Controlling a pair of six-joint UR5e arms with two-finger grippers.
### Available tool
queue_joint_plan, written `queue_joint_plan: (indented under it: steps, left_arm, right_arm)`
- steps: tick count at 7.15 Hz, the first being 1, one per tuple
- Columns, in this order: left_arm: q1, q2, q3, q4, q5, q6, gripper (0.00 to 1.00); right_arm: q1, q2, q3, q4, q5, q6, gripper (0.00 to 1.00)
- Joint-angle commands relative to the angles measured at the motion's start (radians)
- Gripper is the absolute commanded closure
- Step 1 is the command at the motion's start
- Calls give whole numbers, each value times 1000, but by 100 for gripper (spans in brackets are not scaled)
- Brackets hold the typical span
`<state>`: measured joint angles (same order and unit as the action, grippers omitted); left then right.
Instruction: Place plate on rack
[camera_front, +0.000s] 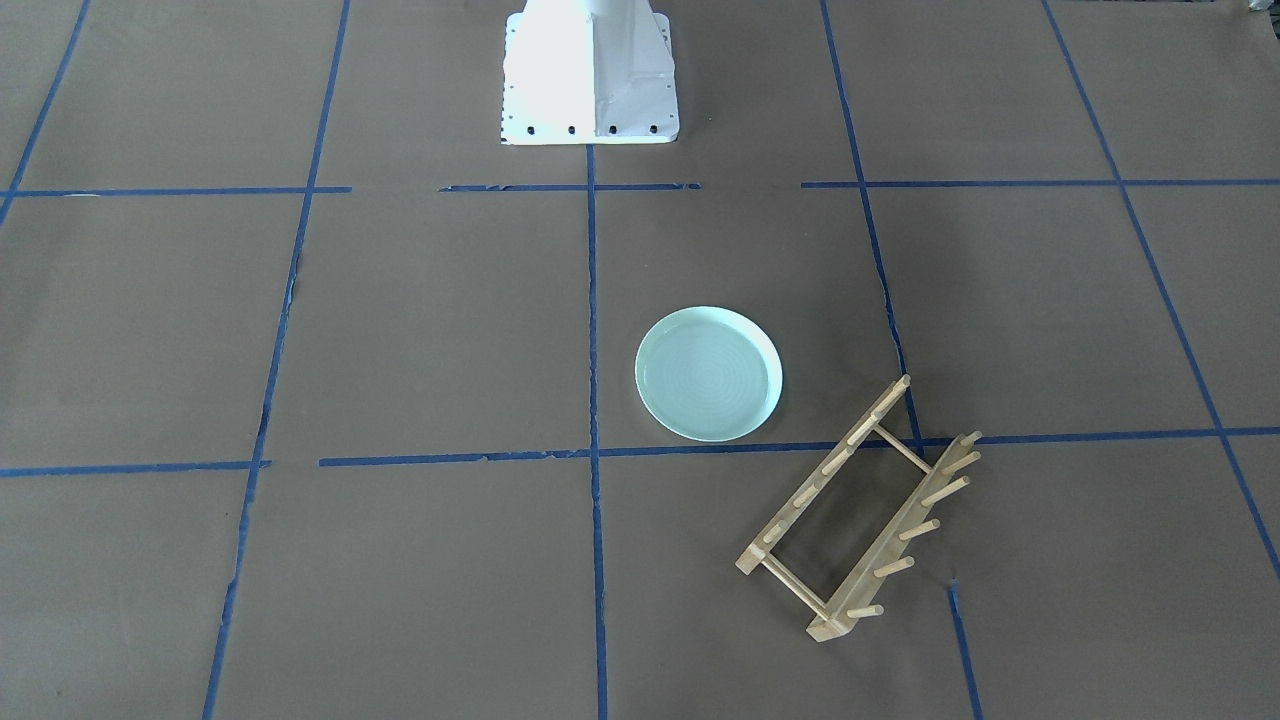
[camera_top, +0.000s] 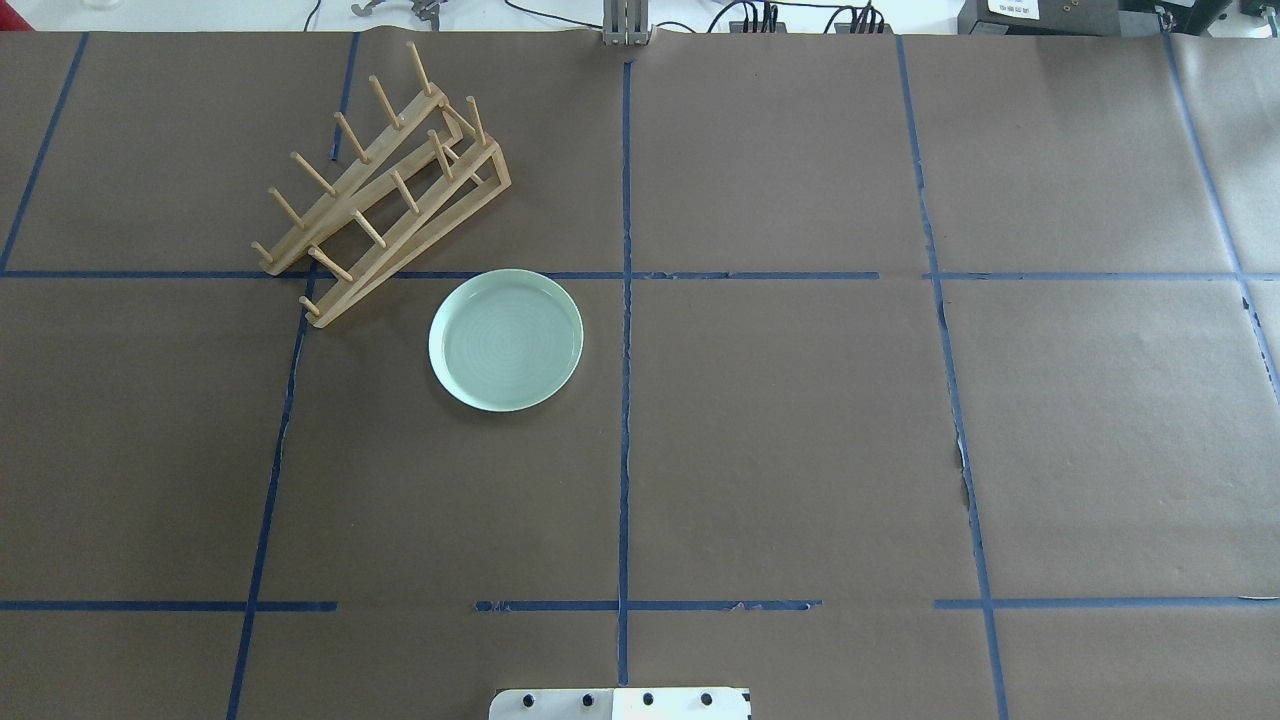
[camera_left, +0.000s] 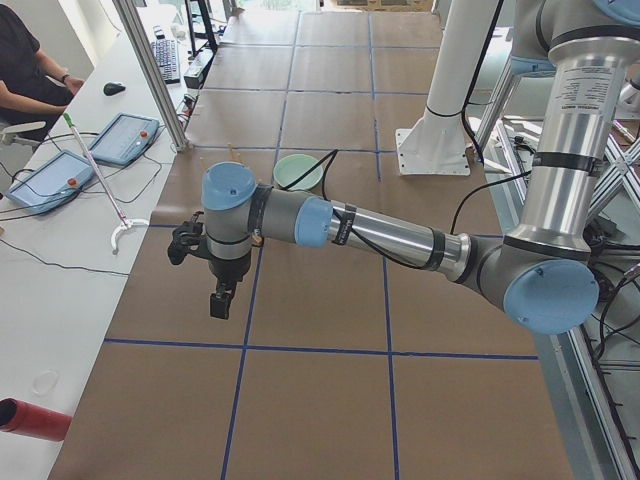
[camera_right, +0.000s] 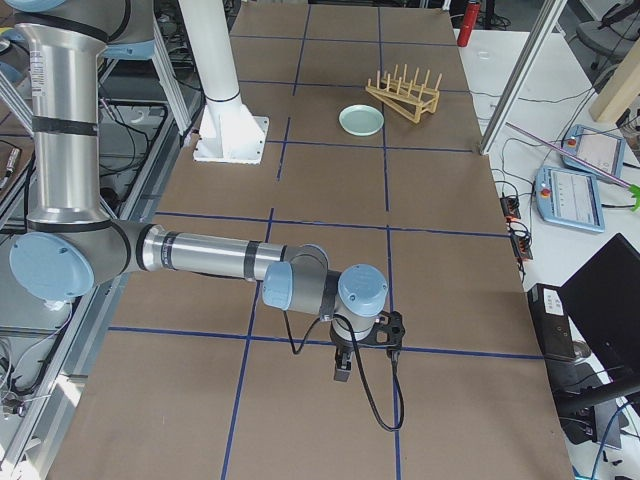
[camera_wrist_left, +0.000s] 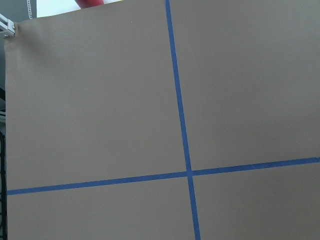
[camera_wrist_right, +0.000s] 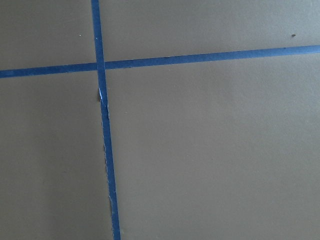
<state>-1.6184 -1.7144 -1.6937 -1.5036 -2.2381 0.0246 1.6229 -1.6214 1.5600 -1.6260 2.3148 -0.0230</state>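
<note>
The pale mint-green plate (camera_front: 708, 373) lies flat on the brown table, also in the overhead view (camera_top: 506, 339) and small in both side views (camera_left: 298, 172) (camera_right: 360, 120). The light-wood rack (camera_front: 860, 510) stands just beside it, a little apart, toward the robot's left and far side (camera_top: 385, 190) (camera_right: 402, 92); no plate is in it. My left gripper (camera_left: 222, 300) hangs above the table far from both, seen only in the left side view. My right gripper (camera_right: 342, 370) hangs over the opposite end, seen in the right side view. I cannot tell whether either is open or shut.
The white robot base (camera_front: 590, 75) stands at the table's near-robot edge (camera_top: 620, 703). Blue tape lines (camera_top: 625, 400) grid the brown paper. An operator's desk with tablets (camera_left: 120, 138) runs along the far side, and a red cylinder (camera_left: 30, 420) lies there.
</note>
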Motion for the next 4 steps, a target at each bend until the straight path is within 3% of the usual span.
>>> queue_joint_plan:
  steps: [1, 4]
  left_arm:
    - [2, -1, 2, 14, 0, 0, 0]
    - [32, -16, -6, 17, 11, -2, 0]
  right_arm:
    - [0, 0, 0, 0, 0, 0, 0]
    - [0, 0, 0, 0, 0, 0, 0]
